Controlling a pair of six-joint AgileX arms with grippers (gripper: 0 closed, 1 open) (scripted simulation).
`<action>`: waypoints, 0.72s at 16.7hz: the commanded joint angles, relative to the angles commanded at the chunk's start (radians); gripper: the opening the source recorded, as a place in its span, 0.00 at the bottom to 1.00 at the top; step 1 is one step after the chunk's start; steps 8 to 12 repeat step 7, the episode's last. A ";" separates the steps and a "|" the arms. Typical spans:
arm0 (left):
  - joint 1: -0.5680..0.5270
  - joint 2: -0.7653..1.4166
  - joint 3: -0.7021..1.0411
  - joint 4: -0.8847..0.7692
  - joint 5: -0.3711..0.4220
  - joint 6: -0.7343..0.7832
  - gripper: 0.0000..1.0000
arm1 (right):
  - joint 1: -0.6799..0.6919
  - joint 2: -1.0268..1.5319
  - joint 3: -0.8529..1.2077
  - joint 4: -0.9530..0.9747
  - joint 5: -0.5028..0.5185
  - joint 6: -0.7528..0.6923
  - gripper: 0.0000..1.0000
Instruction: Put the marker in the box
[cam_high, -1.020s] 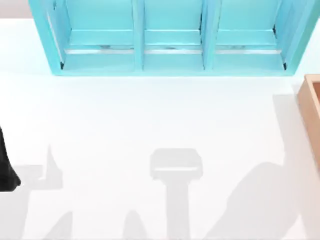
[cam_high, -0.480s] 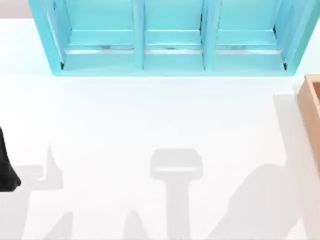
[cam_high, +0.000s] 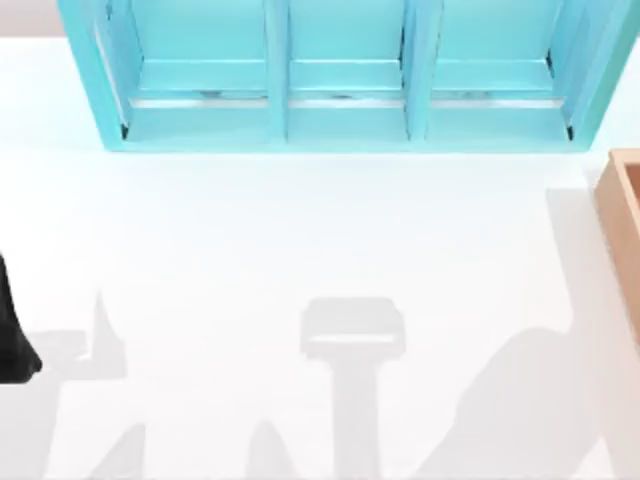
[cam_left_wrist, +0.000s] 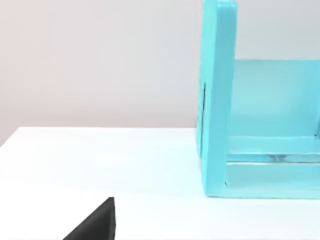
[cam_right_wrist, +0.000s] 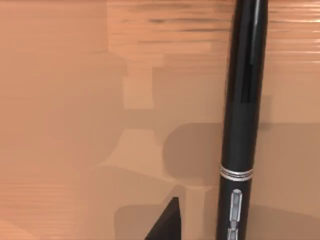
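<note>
Nothing on the table surface is seen to have shifted between the earlier top views and the present one; only the soft grey shadow at roughly 4 o'clock appears slightly reshaped, which suggests small motion of the right arm out of frame. In the top view, the large turquoise three-compartment shelf unit (cam_high: 340, 75) is located at 12 o'clock, and the tan, thick-walled wooden box (cam_high: 622, 215) is cut off by the frame at 3 o'clock. A black part of the left arm (cam_high: 12, 335) is seen at 9 o'clock and is judged parked; whether the left gripper's fingers are apart or together cannot be told. In the left wrist view, a black wedge of the left gripper (cam_left_wrist: 95, 225) is visible against the white table (cam_left_wrist: 100, 165), with the shelf unit's end wall beyond. In the right wrist view, the slim black marker with a silver band and clip (cam_right_wrist: 242, 120) is seen lengthwise against the box's wooden floor (cam_right_wrist: 60, 100), beside a black finger (cam_right_wrist: 165, 222) of the right gripper. Whether the marker is clamped or already released cannot be told; it is judged to be over or on the box floor, so placement appears near completion. No brand, label or legible writing is visible on any item.
</note>
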 joint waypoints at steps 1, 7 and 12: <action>0.000 0.000 0.000 0.000 0.000 0.000 1.00 | 0.000 0.000 0.000 0.000 0.000 0.000 0.98; 0.000 0.000 0.000 0.000 0.000 0.000 1.00 | 0.000 0.000 0.000 0.000 0.000 0.000 1.00; 0.000 0.000 0.000 0.000 0.000 0.000 1.00 | 0.000 0.000 0.000 0.000 0.000 0.000 1.00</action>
